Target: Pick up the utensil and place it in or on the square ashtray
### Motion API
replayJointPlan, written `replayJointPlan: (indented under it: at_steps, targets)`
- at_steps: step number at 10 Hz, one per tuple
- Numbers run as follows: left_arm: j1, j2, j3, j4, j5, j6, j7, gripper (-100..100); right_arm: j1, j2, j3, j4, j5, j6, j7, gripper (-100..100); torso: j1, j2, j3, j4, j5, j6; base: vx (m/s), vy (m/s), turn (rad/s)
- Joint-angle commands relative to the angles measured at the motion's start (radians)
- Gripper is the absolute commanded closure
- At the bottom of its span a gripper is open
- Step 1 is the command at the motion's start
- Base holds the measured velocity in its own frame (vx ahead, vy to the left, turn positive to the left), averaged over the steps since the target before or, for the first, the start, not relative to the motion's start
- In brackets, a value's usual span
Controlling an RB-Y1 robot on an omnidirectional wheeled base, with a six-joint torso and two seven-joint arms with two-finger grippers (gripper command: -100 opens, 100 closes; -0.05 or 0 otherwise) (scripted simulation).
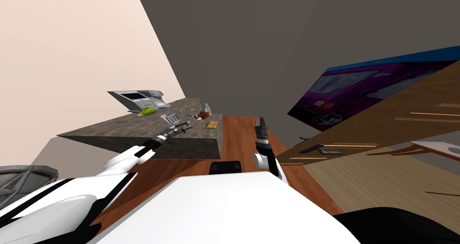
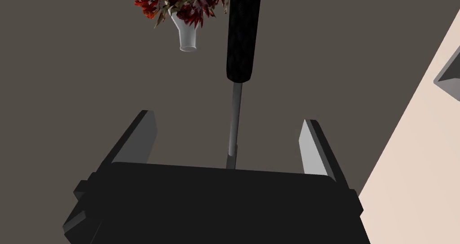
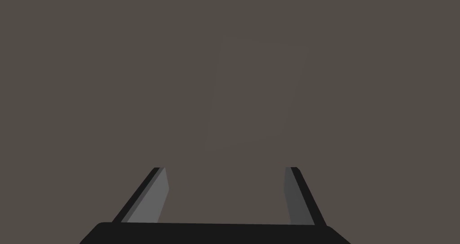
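Observation:
The utensil has a black handle (image 2: 242, 34) and a thin grey shaft (image 2: 234, 120). It runs straight out from my left gripper (image 2: 228, 117), between the open fingers; neither finger (image 2: 310, 147) touches it. In the head view my left gripper (image 1: 184, 128) reaches over the dark stone-look table (image 1: 134, 131) near its front edge. The utensil's slotted grey head is just behind the gripper. My right gripper (image 1: 260, 122) is raised beside the table, open, facing a flat dark grey surface (image 3: 224, 169).
A vase of red flowers (image 1: 204, 114) (image 2: 179, 3) stands just beyond the utensil's handle. The square tan ashtray (image 1: 210, 124), a green object (image 1: 146, 112) and a grey printer-like box (image 1: 137, 98) also sit on the table. Red-brown floor (image 1: 238, 138) runs along the table's right side.

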Motion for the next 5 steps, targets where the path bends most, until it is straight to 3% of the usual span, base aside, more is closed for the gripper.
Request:
replayJointPlan:
  at_steps: [1,2,5]
  targets:
    - [0.0,0.0,0.0,0.0,0.0,0.0,0.0,-100,0.0,0.0,0.0,0.0,0.0,0.0,0.0,0,0.0,0.0,0.0,0.0,0.0,0.0,0.0,0.0,0.0]
    - [0.0,0.0,0.0,0.0,0.0,0.0,0.0,100,0.0,0.0,0.0,0.0,0.0,0.0,0.0,0,0.001,0.0,0.0,0.0,0.0,0.0,0.0,0.0,0.0]
    - [0.0,0.0,0.0,0.0,0.0,0.0,0.0,100,0.0,0.0,0.0,0.0,0.0,0.0,0.0,0,0.001,0.001,0.0,0.0,0.0,0.0,0.0,0.0,0.0]
